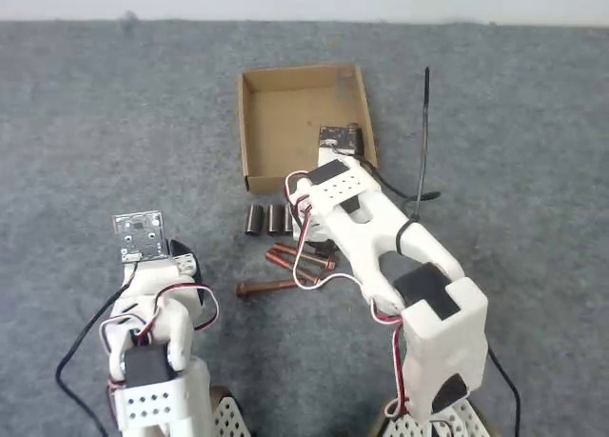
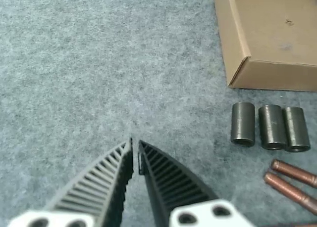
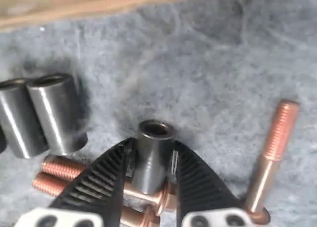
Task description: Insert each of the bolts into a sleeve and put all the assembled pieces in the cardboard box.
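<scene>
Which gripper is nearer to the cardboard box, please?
Right. The right gripper, shut on a sleeve, sits just before the cardboard box; the left gripper hangs farther away, over bare carpet.

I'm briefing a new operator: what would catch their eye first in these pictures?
The right gripper grips a dark metal cylindrical sleeve, close over copper-coloured threaded bolts lying on the grey carpeted table. Just beyond stands the open brown cardboard box, its visible floor bare but for a dark sleeve at the right side. The left gripper hangs shut, holding nothing, off to the side of the parts.
</scene>
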### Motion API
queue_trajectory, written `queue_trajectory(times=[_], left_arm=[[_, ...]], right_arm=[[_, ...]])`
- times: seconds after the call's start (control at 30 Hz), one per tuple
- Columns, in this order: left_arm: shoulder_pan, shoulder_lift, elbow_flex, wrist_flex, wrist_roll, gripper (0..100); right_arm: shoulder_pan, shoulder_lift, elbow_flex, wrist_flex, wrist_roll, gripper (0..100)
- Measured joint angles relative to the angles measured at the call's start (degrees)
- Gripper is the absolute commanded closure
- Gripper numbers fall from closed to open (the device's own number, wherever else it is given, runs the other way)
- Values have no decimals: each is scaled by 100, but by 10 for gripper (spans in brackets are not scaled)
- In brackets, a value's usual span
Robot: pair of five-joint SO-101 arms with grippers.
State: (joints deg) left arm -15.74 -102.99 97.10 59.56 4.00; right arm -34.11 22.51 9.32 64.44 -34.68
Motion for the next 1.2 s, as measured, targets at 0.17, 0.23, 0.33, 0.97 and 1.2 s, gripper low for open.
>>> queue_trajectory(times=[0.17, 0.23, 0.33, 0.97, 1.2], left_arm=[[0, 0, 0, 0, 0, 988], [0, 0, 0, 0, 0, 988], [0, 0, 0, 0, 0, 988], [0, 0, 0, 0, 0, 988], [0, 0, 0, 0, 0, 988]], right_arm=[[97, 26, -193, 325, 0, 989], [105, 35, -360, 651, 9, 989], [105, -176, -554, 1380, 9, 989], [1547, -1169, -26, 3411, 2251, 991], [2031, -1169, 800, 2690, 2303, 991]])
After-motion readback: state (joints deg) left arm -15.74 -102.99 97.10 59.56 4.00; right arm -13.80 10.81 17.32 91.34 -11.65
